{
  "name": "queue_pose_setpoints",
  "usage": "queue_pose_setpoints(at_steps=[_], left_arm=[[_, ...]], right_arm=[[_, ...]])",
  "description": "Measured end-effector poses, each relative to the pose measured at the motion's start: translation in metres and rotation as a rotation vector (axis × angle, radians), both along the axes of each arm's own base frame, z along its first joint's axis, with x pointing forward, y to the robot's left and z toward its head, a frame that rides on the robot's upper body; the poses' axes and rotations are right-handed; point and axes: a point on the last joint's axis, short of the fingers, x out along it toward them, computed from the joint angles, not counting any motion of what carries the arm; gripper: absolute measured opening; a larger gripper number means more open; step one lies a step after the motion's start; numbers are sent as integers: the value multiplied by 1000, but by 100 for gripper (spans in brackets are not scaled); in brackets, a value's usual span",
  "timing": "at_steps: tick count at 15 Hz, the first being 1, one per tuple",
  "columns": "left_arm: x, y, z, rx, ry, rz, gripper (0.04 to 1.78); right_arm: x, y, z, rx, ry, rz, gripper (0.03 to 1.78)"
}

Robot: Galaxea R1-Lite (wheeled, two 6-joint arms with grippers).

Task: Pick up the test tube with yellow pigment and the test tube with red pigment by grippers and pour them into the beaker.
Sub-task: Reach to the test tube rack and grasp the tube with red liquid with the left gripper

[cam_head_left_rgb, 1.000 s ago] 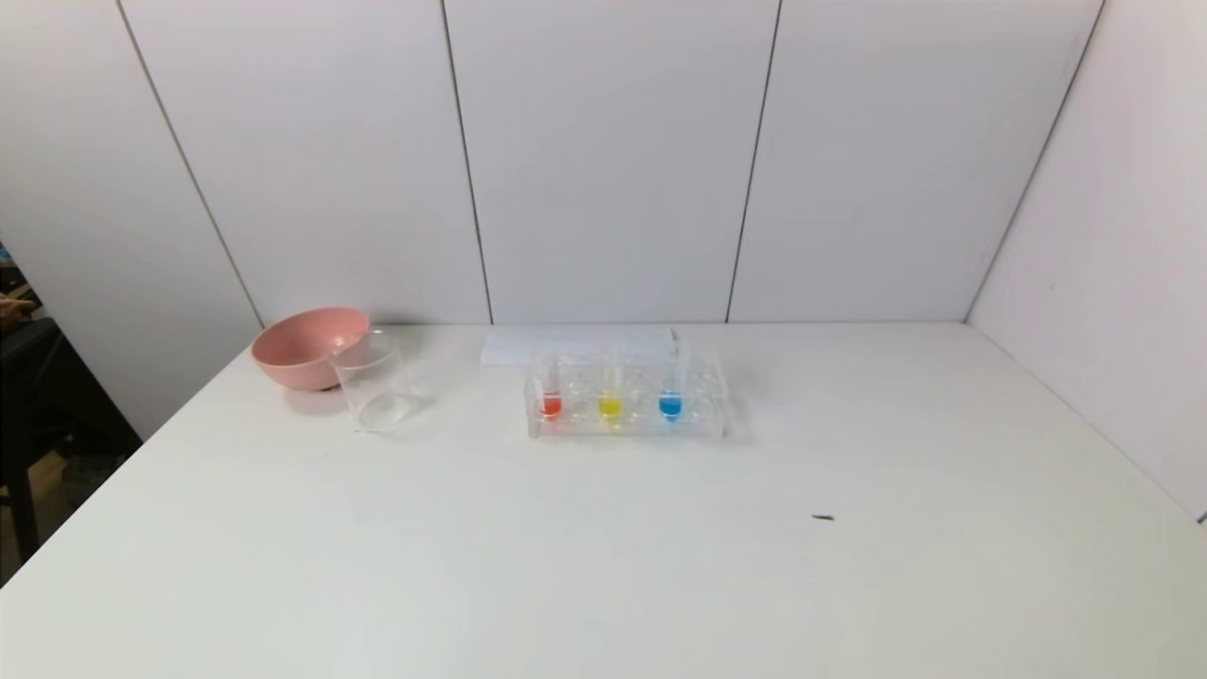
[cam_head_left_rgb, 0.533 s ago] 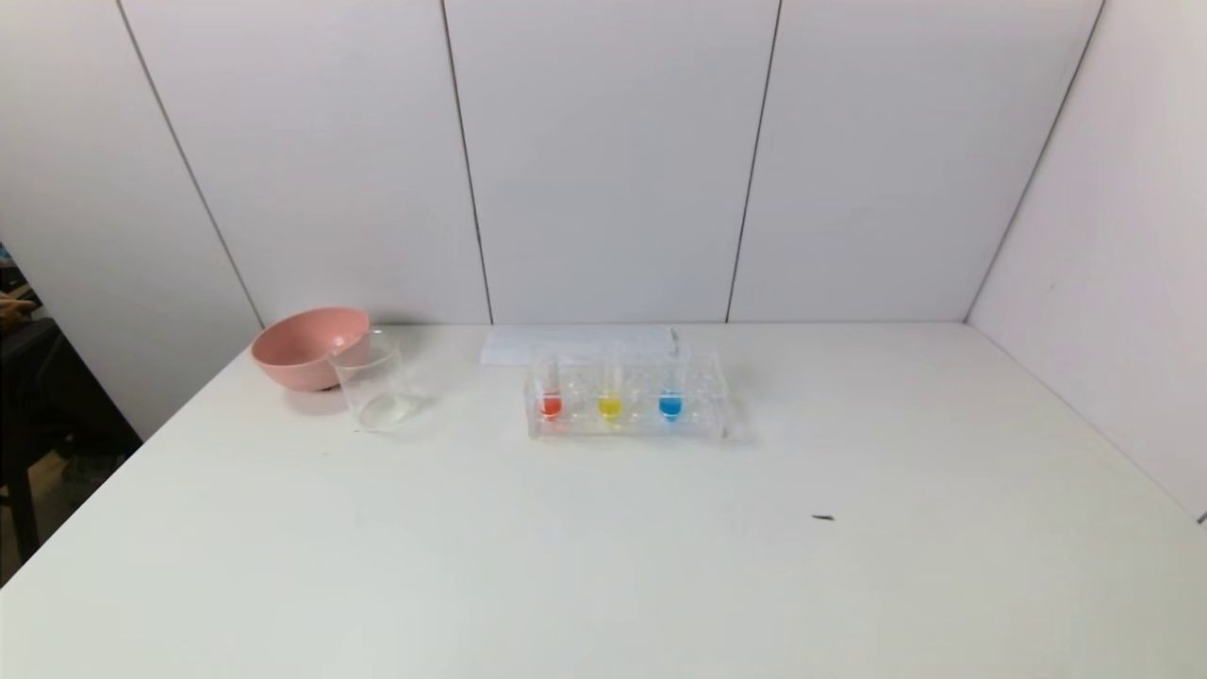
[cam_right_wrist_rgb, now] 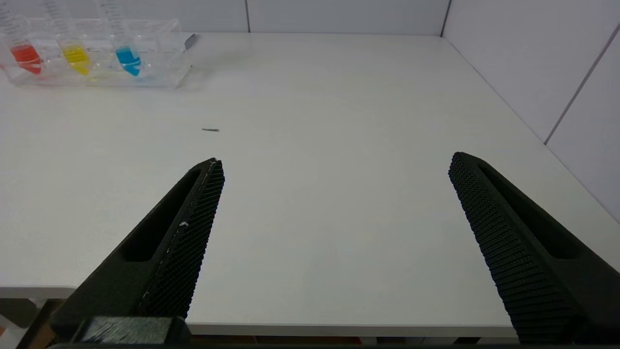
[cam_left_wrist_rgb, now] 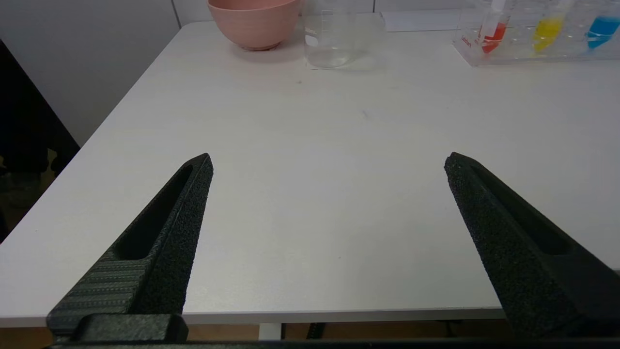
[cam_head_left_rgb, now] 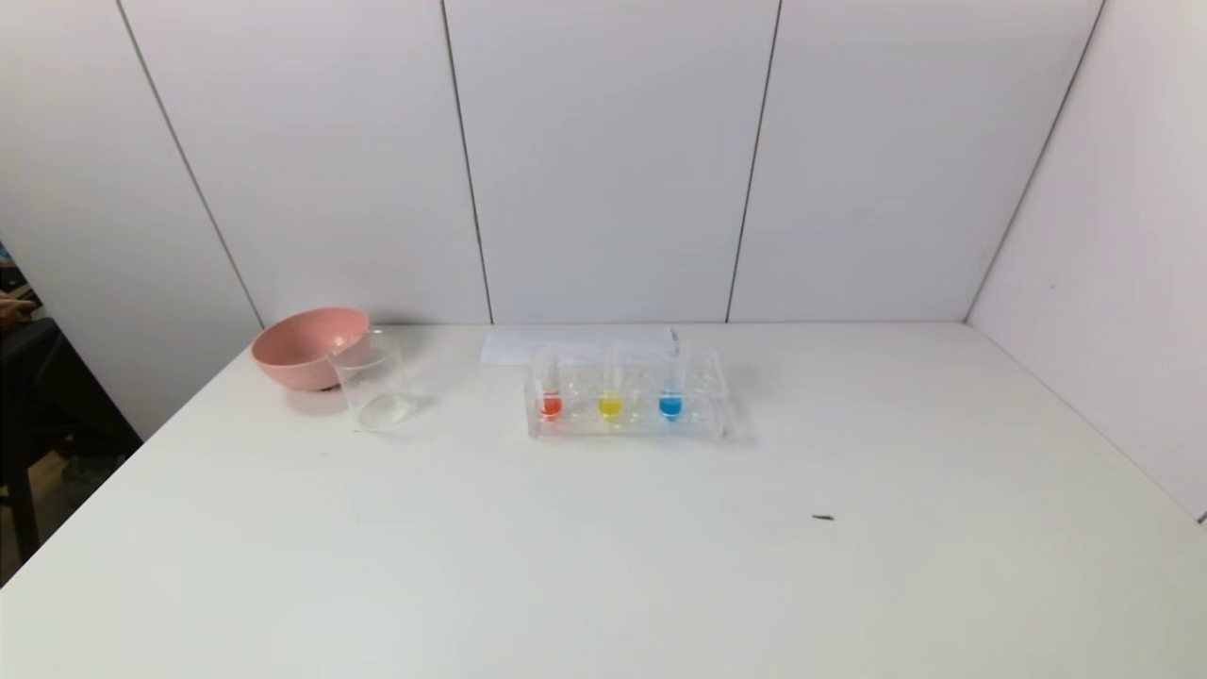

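Observation:
Three tubes stand upright in a clear rack [cam_head_left_rgb: 702,424] at the table's far middle. The test tube with red pigment [cam_head_left_rgb: 550,404] [cam_left_wrist_rgb: 493,35] [cam_right_wrist_rgb: 25,55] is the leftmost, and the test tube with yellow pigment [cam_head_left_rgb: 610,405] [cam_left_wrist_rgb: 546,30] [cam_right_wrist_rgb: 76,55] is in the middle. The clear beaker [cam_head_left_rgb: 375,381] [cam_left_wrist_rgb: 329,36] stands to the rack's left. My left gripper [cam_left_wrist_rgb: 328,162] hovers open at the near table edge with nothing between its fingers. My right gripper [cam_right_wrist_rgb: 335,162] is likewise open and empty at the near edge. Neither gripper shows in the head view.
A pink bowl [cam_head_left_rgb: 304,345] [cam_left_wrist_rgb: 253,20] sits just behind and left of the beaker. A blue-liquid tube [cam_head_left_rgb: 670,404] is the rack's rightmost. White paper [cam_head_left_rgb: 575,341] lies behind the rack. A small dark speck [cam_head_left_rgb: 823,517] lies right of centre. Walls enclose the back and right.

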Motion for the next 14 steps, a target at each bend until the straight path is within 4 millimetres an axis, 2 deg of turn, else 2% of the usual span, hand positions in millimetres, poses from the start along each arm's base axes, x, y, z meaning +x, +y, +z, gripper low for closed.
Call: queue_pose_setpoints(at_steps=[14], left_arm=[[0, 0, 1, 11, -7, -1, 169]], right_arm=[[0, 0, 0, 0, 0, 0, 170]])
